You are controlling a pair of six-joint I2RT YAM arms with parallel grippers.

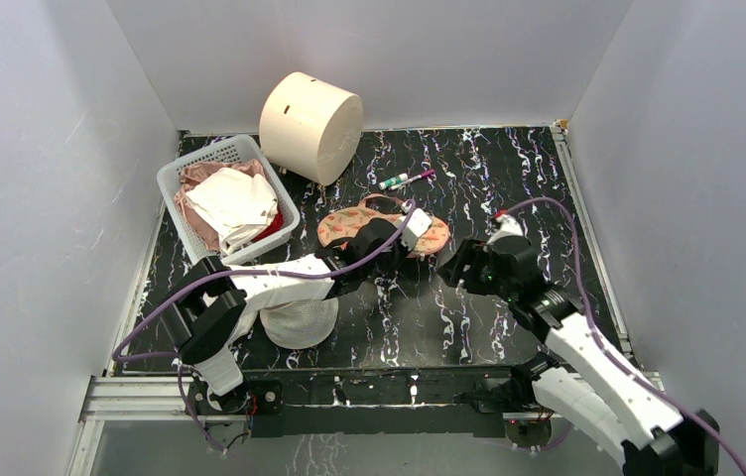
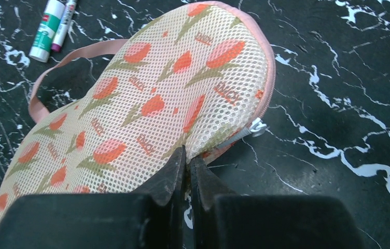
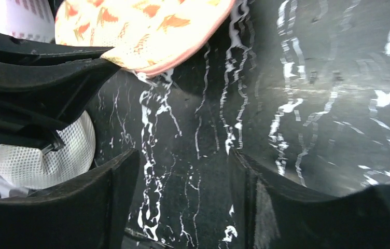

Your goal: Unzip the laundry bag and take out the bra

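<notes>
Overhead, on the black marbled table (image 1: 508, 169), a white slatted plastic basket (image 1: 176, 183) of clothes, a cream cylinder (image 1: 310, 124), two marker pens (image 1: 404, 179) and a white mesh dome bag (image 1: 300, 322) surround the flat peach floral mesh laundry bag (image 1: 349, 220), lying mid-table. At its near edge sits the left gripper (image 1: 399, 241); the right gripper (image 1: 453, 266) is just beside its right end.

Left wrist view: jaws closed, pinching the bag's rim beside the silver zip pull (image 2: 258, 126).

Right wrist view: jaws apart, empty, above the table; bag ahead.
</notes>
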